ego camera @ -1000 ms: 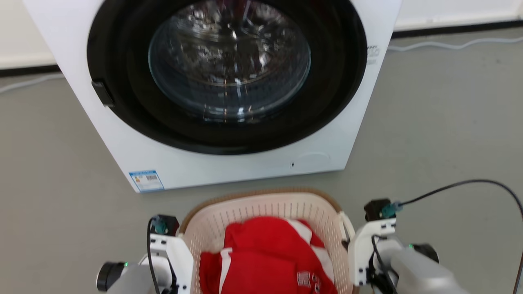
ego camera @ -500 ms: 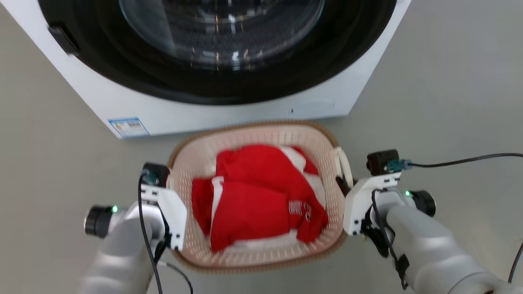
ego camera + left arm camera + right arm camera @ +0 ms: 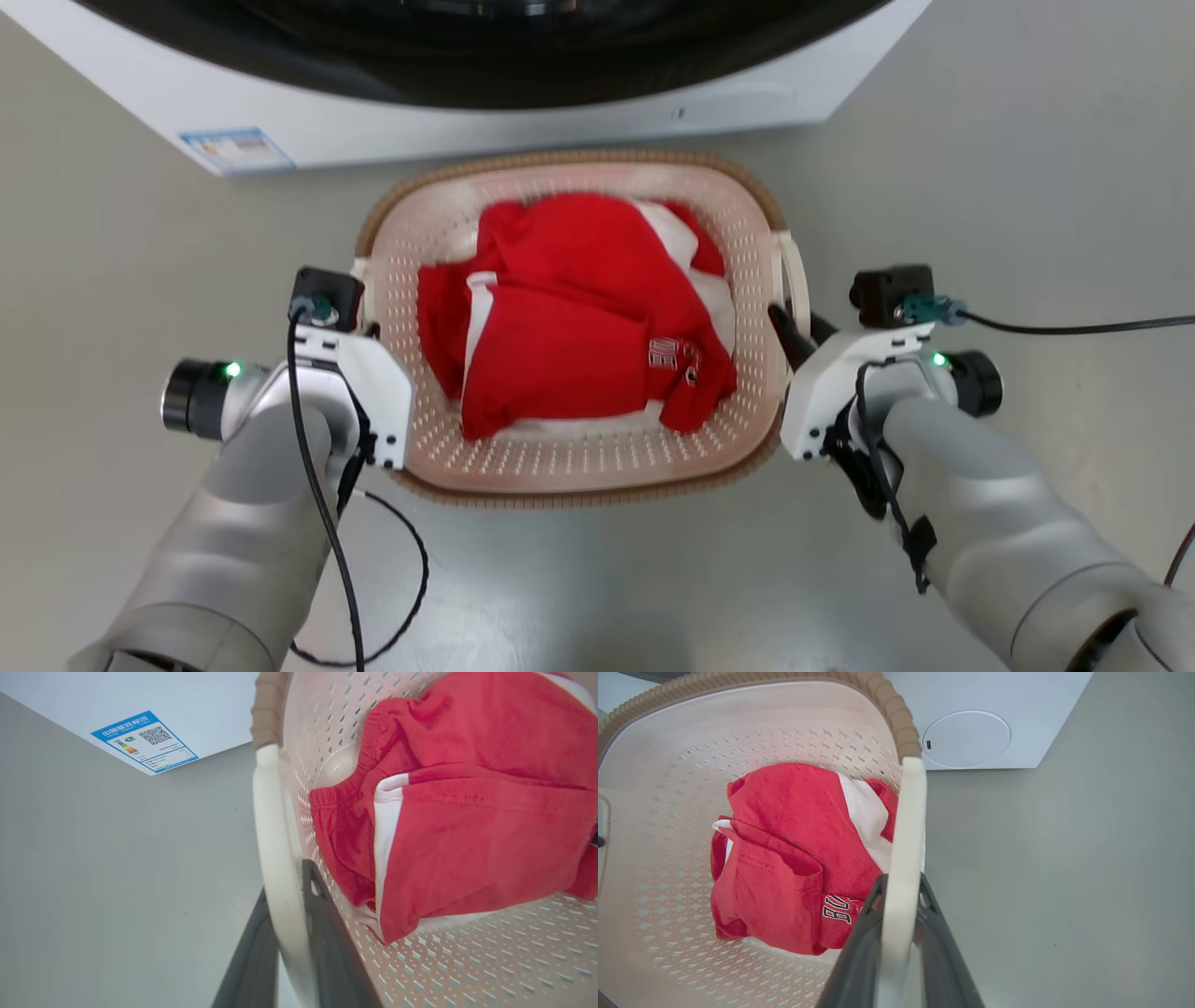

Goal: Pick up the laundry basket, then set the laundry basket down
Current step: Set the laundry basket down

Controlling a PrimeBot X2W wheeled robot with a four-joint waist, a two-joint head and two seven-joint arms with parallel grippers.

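The laundry basket (image 3: 579, 493) is cream-white and perforated with a brown woven-look rim, and stands just in front of the washing machine. A red and white garment (image 3: 569, 317) lies inside it. My left gripper (image 3: 292, 896) is shut on the basket's white left handle (image 3: 271, 826), one dark finger on each side. My right gripper (image 3: 899, 886) is shut the same way on the right handle (image 3: 908, 812). In the head view the left gripper (image 3: 366, 313) and right gripper (image 3: 792, 334) flank the basket. I cannot tell whether the basket rests on the floor.
The white washing machine (image 3: 523, 117) with its dark door stands right behind the basket, with a blue label (image 3: 235, 149) at its lower left. Grey floor (image 3: 1027, 168) lies open on both sides. Black cables (image 3: 411, 579) trail from my wrists.
The head camera has tilted down, so the basket sits higher and fuller in view and the washer door has slid mostly off the top. Both grippers stay on the handles.
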